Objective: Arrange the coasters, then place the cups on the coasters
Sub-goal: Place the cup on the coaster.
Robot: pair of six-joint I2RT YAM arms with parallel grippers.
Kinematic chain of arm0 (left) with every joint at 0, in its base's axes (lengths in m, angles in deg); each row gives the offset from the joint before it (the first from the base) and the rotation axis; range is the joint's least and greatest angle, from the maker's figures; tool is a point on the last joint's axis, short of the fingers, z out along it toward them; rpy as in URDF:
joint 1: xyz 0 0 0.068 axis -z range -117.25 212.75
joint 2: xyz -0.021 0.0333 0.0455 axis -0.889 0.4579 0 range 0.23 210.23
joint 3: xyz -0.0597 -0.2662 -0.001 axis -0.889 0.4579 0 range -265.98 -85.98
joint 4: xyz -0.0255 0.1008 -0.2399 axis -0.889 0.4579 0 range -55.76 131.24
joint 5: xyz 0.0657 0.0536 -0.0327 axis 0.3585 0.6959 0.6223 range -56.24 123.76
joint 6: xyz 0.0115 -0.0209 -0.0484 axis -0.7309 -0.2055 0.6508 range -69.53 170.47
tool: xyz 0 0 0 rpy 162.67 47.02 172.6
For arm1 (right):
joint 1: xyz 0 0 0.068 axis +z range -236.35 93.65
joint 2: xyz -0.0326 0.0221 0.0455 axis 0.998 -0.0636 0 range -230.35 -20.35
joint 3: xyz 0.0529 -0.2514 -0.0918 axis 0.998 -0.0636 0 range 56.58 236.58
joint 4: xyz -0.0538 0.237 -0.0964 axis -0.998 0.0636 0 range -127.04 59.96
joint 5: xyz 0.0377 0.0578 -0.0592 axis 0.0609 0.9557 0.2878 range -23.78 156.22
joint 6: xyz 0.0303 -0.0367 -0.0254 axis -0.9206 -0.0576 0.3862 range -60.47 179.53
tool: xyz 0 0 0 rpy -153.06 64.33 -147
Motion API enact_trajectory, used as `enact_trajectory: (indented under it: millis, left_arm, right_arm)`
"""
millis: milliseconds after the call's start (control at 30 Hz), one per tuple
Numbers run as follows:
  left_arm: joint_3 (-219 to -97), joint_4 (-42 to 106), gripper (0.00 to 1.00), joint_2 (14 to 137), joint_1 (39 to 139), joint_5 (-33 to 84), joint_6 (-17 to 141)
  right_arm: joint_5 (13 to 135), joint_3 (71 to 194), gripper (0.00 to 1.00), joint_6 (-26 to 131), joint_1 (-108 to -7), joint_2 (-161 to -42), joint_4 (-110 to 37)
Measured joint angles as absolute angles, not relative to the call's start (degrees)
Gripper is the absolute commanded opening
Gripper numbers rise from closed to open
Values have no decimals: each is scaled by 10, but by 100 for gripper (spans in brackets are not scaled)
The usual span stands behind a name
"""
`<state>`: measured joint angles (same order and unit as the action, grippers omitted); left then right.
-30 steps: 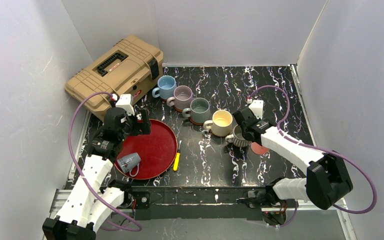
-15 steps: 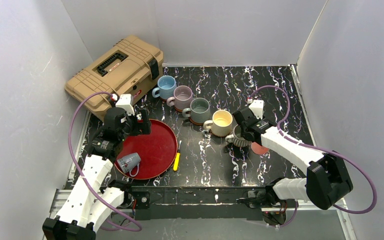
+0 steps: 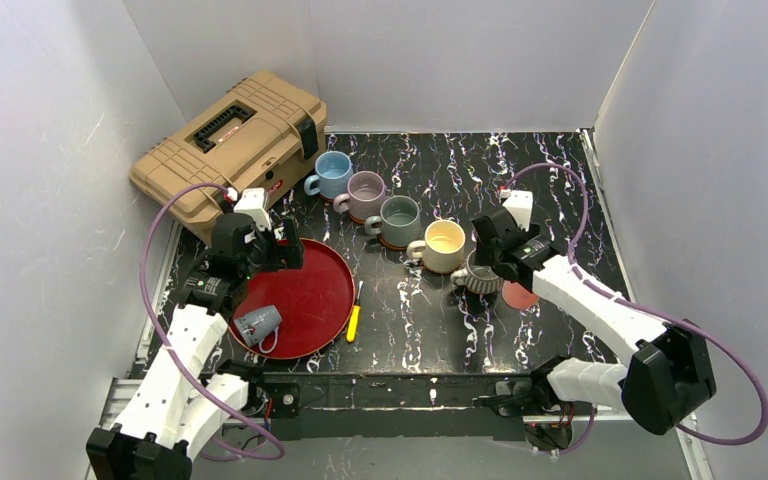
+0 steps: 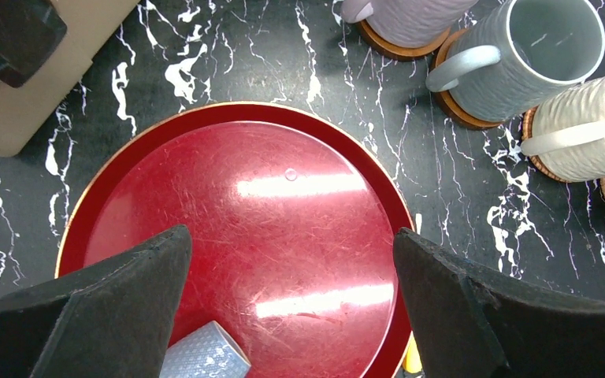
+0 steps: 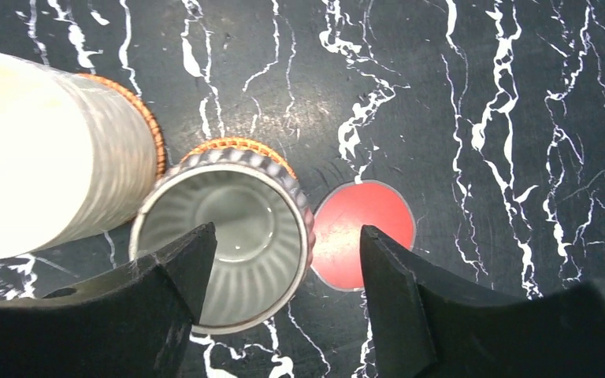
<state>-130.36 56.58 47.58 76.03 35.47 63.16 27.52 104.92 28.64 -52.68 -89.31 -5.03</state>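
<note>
In the top view, the ribbed grey-white mug point(image 3: 477, 272) is being shown near the middle of the table point(image 3: 560, 180), with the flat red coaster point(image 3: 518, 296) lying bare just beside it, toward the right edge. The right gripper point(image 3: 487, 262) is being held over that mug. The small pale grey cup point(image 3: 257, 323) is lying on its side on the red tray point(image 3: 310, 295), toward the near-left corner, under the left gripper point(image 3: 282, 255).

In the left wrist view, those jaws are being held wide apart, gripping nothing. The cup is being cut off by the lower edge.

In the right wrist view, the mug is being carried by a woven coaster point(image 5: 240, 146). The right jaws are being held spread astride its wall. A straight lift is probably being called for, so the mug is not dragged. Whether a finger is touching the rim cannot be told.
</note>
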Motion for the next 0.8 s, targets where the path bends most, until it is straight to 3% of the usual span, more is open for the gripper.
enact_trajectory:
  millis: [333,533,800]
  left_arm:
    - [-1304,664,98,472,760,366,728]
    - [-1325,805,98,417,729,398,811]
    - [-1342,913,98,391,606,395,872]
  right_arm:
    - [337,1105,98,313,-527,-847,-35]
    - [382,1122,98,340,-545,-816,-38]
    - [480,1120,98,385,-633,-781,-44]
